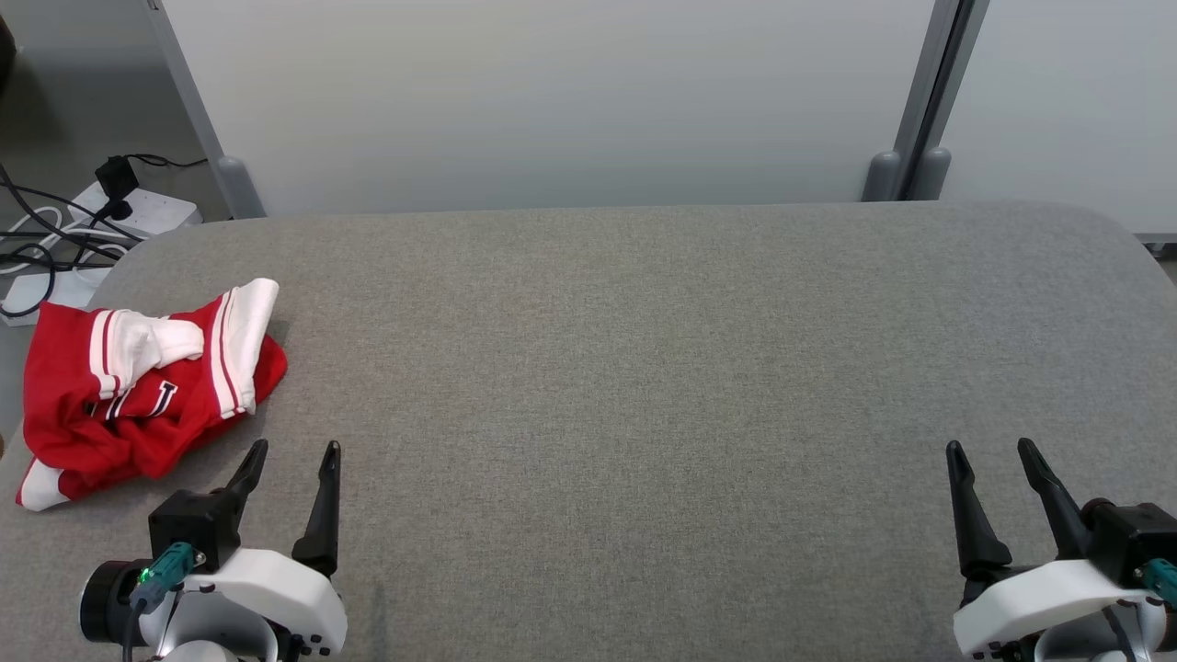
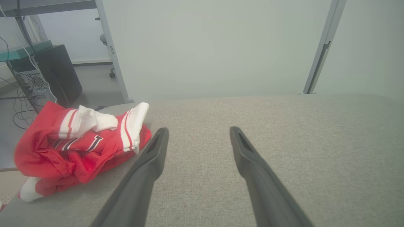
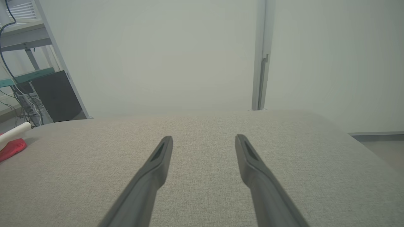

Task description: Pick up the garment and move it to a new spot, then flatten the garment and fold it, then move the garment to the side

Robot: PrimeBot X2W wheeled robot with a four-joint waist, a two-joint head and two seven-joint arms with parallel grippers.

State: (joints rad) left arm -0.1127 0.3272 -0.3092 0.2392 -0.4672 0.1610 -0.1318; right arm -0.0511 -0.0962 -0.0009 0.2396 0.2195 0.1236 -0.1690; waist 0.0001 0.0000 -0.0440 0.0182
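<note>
The garment (image 1: 138, 391) is a red piece with white striped cuffs and dark lettering, lying crumpled at the far left of the grey table (image 1: 644, 368), partly over its left edge. In the left wrist view the garment (image 2: 79, 151) lies just left of my fingers. My left gripper (image 1: 294, 448) stands open just below and to the right of it, apart from the cloth, with nothing between its fingers. At the lower right, far from the garment, my right gripper (image 1: 988, 446) is open and empty. A red and white corner of the garment (image 3: 11, 143) shows at the left edge of the right wrist view.
A power strip with cables (image 1: 110, 216) lies on the floor beyond the table's far left corner. Pale partition panels with grey posts (image 1: 910, 138) stand behind the table. A dark computer case (image 2: 58, 74) sits under a shelf at the left.
</note>
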